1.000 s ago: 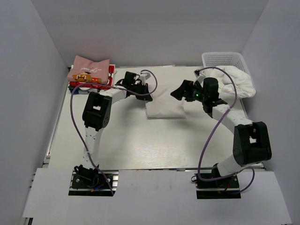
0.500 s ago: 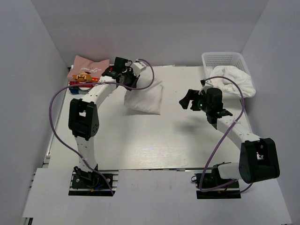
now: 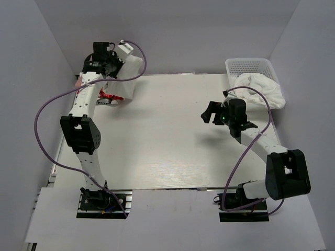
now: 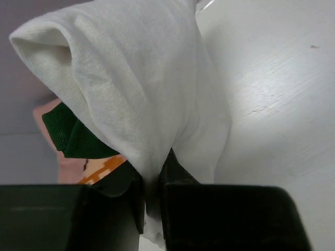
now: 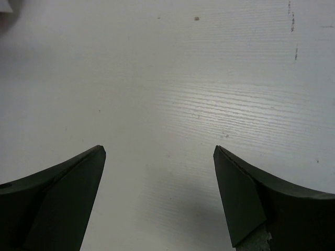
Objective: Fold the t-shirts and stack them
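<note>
My left gripper (image 4: 152, 201) pinches the folded off-white shirt (image 4: 136, 89), hanging above the stack of shirts (image 3: 108, 97) at the far left corner; my right gripper (image 5: 158, 151) hovers spread wide over the table (image 5: 209, 63)

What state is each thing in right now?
Off-white shirt: folded, hanging from the left gripper by the stack.
Left gripper: shut on the shirt.
Right gripper: open, empty, over the table.
Stack: folded, mostly hidden.
Basket: white clothes spilling over its rim.
</note>
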You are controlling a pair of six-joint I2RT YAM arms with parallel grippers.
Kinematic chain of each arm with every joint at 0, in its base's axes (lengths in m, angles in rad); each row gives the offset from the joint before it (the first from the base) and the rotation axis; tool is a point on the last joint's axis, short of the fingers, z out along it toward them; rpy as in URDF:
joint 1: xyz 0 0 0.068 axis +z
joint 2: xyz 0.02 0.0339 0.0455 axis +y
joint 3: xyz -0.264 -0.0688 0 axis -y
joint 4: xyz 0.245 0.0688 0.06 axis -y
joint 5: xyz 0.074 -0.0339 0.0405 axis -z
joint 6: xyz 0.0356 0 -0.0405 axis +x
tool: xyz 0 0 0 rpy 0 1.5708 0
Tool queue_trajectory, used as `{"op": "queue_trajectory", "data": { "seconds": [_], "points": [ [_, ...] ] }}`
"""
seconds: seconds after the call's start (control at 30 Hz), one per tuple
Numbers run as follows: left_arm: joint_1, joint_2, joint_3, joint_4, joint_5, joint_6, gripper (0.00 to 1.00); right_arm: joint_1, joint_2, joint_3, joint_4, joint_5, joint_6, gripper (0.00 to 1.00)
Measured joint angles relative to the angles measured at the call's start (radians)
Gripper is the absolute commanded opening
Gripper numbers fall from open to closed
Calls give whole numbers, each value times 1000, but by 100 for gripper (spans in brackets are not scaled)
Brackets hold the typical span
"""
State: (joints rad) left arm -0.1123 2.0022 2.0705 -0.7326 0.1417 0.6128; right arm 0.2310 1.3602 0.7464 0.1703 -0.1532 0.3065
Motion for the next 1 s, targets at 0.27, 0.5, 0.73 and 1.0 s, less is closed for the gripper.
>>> {"op": "queue_trajectory", "data": {
  "seconds": [0.27,0.5,0.73,1.0],
  "points": [
    [119,27,84,0,35,58,0,0,88,57,-63,19,-2,90],
    [235,85,107,45,148,89,0,0,179,175,-105,-26,7,90],
    [352,248,163,129,266,95,0,3,287,308,-189,-72,10,90],
    [447,381,204,216,404,71,0,12,359,426,-236,-108,12,90]
  ]
}}
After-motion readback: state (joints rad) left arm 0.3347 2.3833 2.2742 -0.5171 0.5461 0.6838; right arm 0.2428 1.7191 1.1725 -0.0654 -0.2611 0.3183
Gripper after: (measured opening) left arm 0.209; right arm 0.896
